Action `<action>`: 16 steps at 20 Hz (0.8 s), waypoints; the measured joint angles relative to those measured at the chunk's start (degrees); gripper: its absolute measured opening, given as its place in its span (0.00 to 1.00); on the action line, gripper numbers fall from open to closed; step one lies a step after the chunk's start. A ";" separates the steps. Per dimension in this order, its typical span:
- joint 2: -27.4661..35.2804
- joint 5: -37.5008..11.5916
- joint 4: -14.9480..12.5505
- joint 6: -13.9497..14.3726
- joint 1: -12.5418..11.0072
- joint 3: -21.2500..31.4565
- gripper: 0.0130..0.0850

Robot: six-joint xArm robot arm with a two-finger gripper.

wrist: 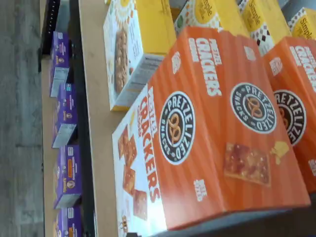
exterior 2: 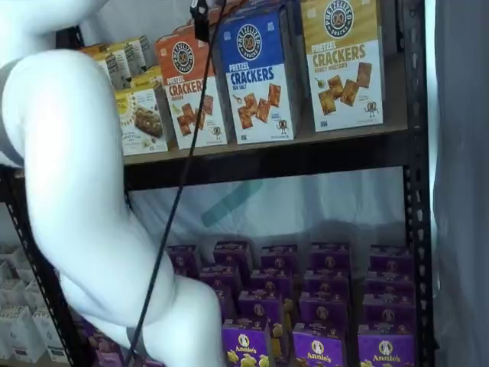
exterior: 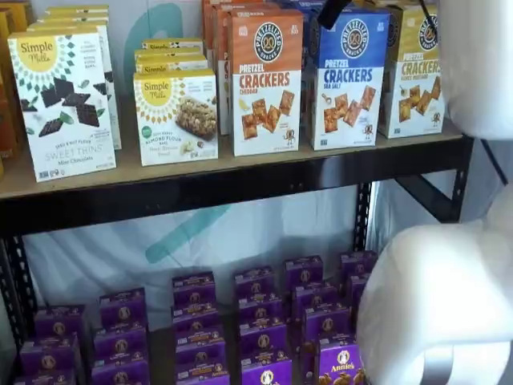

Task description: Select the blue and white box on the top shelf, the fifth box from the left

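Observation:
The blue and white Pretzel Crackers box stands upright on the top shelf between an orange box and a yellow-tan box; it shows in both shelf views. My gripper shows only as a dark tip at the view's top edge, in front of the blue box's upper left corner. In a shelf view it hangs by the orange box's top with a cable beside it. No gap or grip shows. The wrist view shows orange boxes, not the blue box.
Simple Mills boxes fill the top shelf's left part. Purple Annie's boxes crowd the lower shelf. My white arm blocks the right of one shelf view and the left of the other. A black upright borders the shelf.

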 joint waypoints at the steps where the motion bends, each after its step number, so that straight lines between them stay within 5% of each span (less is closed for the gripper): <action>1: 0.49 -0.08 -0.18 -0.28 -0.11 -0.30 1.00; 16: 6.36 -0.43 -0.77 -4.69 -3.02 -3.45 1.00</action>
